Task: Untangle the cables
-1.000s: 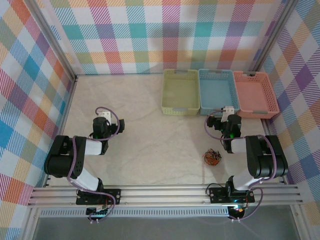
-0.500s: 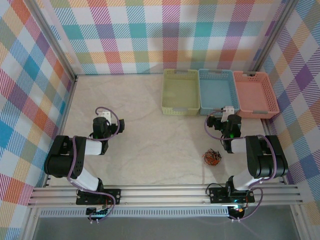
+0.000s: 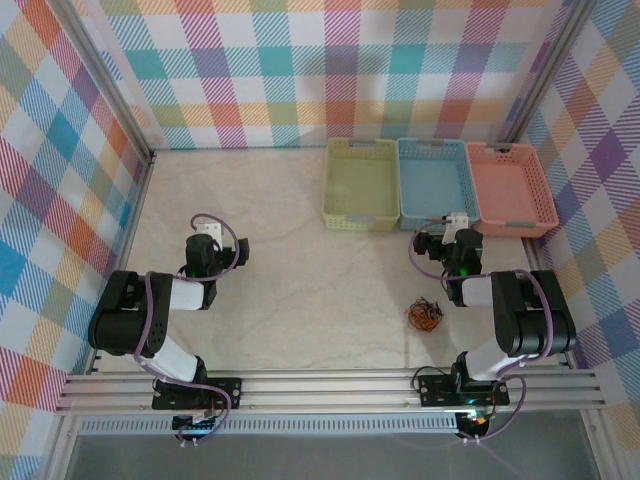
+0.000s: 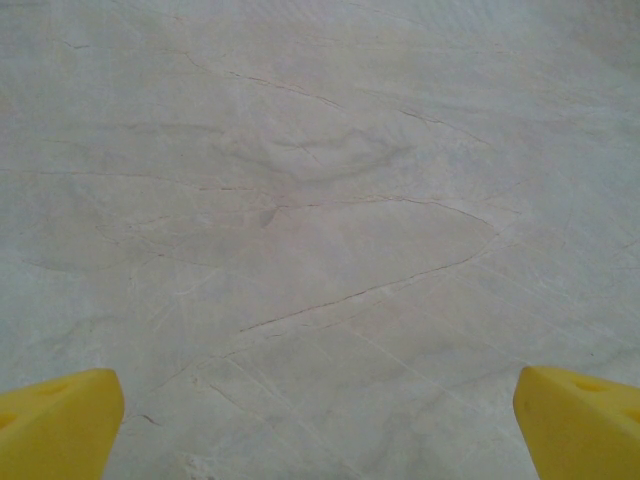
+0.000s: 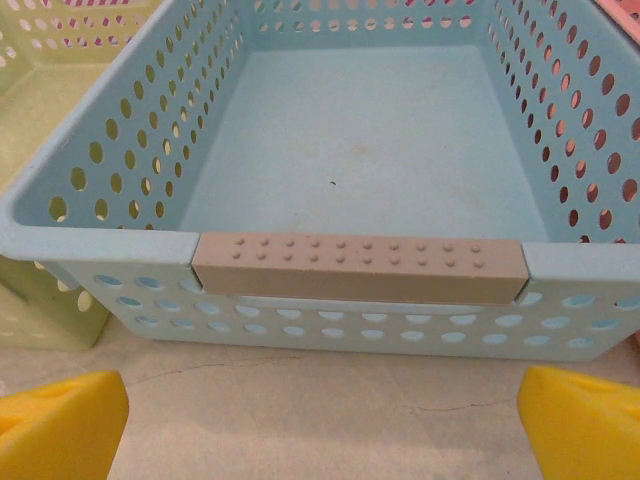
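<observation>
The cables [image 3: 424, 314] lie as a small tangled bundle of orange-brown and black wires on the table, near the front right. My right gripper [image 3: 456, 222] sits folded back just behind them, beside the baskets, and it is open with its yellow fingertips [image 5: 60, 420] wide apart and nothing between them. It faces the blue basket [image 5: 360, 270] at close range. My left gripper [image 3: 205, 228] rests at the left side of the table, far from the cables. It is open too, its yellow fingertips [image 4: 55, 425] spread over bare table cloth.
Three baskets stand in a row at the back right: green [image 3: 361, 185], blue [image 3: 436, 183] and pink [image 3: 510, 187]. Plaid walls close the table on three sides. A metal rail [image 3: 330, 388] runs along the front edge.
</observation>
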### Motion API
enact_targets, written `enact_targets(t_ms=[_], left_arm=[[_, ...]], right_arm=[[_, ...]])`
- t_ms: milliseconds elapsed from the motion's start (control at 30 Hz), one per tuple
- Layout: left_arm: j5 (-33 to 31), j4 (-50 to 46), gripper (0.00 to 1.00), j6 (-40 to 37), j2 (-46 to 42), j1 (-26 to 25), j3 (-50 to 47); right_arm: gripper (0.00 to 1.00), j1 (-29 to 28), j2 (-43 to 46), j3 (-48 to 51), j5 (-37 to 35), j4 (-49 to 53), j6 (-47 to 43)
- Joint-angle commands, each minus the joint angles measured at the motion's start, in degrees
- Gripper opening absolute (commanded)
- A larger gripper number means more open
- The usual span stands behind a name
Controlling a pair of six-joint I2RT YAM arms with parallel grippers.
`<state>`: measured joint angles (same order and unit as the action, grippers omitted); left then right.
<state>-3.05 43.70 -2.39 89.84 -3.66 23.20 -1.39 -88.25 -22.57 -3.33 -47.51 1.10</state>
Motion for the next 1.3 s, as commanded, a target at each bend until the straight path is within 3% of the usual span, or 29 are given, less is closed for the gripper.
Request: enact_targets(t_ms=[0, 133, 233, 300, 433, 600, 700, 767, 900, 967, 1133, 1267], left_arm=[[0.2, 1.7, 1.00, 0.3, -0.3, 0.2, 1.2], [0.2, 1.6, 1.00, 0.1, -0.9, 0.2, 1.1], [-3.3, -9.4, 1.00, -0.9, -7.4, -1.9, 4.1], [-6.0, -16.0, 1.00, 0.5, -12.4, -3.0, 5.6], [-6.2, -19.6, 1.00, 6.4, -24.1, -5.4, 5.3], [-5.6, -46.2, 1.00, 23.9, -32.1, -5.6, 20.4], [0.9, -67.1, 1.00, 30.9, -31.6, -5.2, 32.5], [6.1, -75.8, 1.00, 30.5, -29.3, -5.2, 38.5], [22.5, -84.2, 1.00, 31.7, -27.5, -5.2, 40.3], [26.0, -86.5, 1.00, 30.1, -29.6, -5.2, 38.4], [21.2, -97.5, 1.00, 22.0, -37.4, -5.3, 37.8], [19.0, -98.5, 1.00, 21.0, -45.3, -5.2, 34.8]], right_arm=[[1.00, 0.4, 0.3, -0.8, 1.2, -0.4, 0.0], [1.00, 0.4, 0.4, -0.7, 1.2, -0.5, 0.0], [1.00, 0.1, 2.4, -1.4, 0.8, 2.0, -0.1], [1.00, -0.8, 6.4, -1.6, -1.1, 5.5, -0.7], [1.00, -1.5, 17.1, -3.7, -6.1, 16.8, 2.1], [1.00, -1.4, 27.3, -9.6, -9.7, 32.5, 14.8], [1.00, -1.3, 30.0, -13.3, -8.3, 39.9, 16.4], [1.00, -1.3, 30.2, -15.1, -6.0, 42.0, 15.4], [1.00, -1.1, 24.4, -22.2, -5.0, 48.0, 18.5], [1.00, -0.8, 19.1, -28.1, -6.4, 52.6, 18.9], [0.99, 1.6, 6.5, -41.5, -7.6, 61.7, 18.7], [0.93, 4.1, -4.5, -51.9, -6.8, 67.6, 18.8]])
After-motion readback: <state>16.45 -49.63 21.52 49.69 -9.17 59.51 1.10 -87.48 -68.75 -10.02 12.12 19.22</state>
